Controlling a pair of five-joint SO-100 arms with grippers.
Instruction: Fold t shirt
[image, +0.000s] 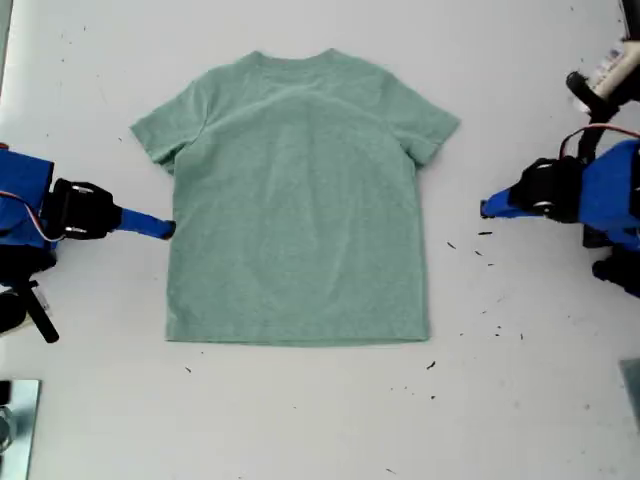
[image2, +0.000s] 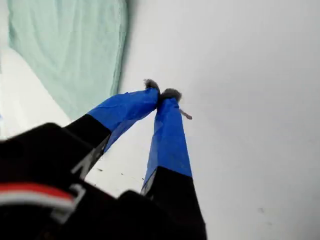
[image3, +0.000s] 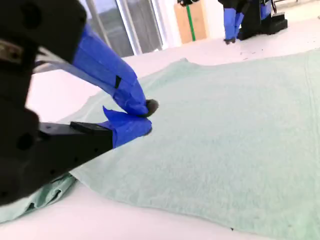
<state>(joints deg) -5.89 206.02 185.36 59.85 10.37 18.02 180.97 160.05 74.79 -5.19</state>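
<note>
Two blue-tipped arms flank one garment on the white table (image: 300, 420). The t shirt (image: 298, 200) lies spread flat in the middle of the table. Its ribbed neck (image: 295, 58) points to the far side and its straight hem (image: 300, 340) to the near side. Both short sleeves are laid out, one toward the exterior view's left (image: 160, 135) and one toward the exterior view's right (image: 430, 130). A soft crease curves across the upper chest.

My second gripper (image: 168, 229) comes in from the exterior view's left. It sits low at the shirt's side edge, below the sleeve on that side, and its tip hovers above the fabric there. In the second wrist view its blue fingertips (image3: 141, 102) are pressed together over the cloth just inside that edge. No fabric is caught between them, and the shirt below them lies flat.

My first gripper (image: 487, 208) is on the exterior view's right, over bare table and well apart from the shirt's other side edge. The first wrist view shows its two taped fingers (image2: 167, 135) closed tip to tip, with nothing between them. The shirt's green edge shows beyond them.

Small dark specks (image: 432, 366) dot the table near the hem, on the exterior view's right.
</note>
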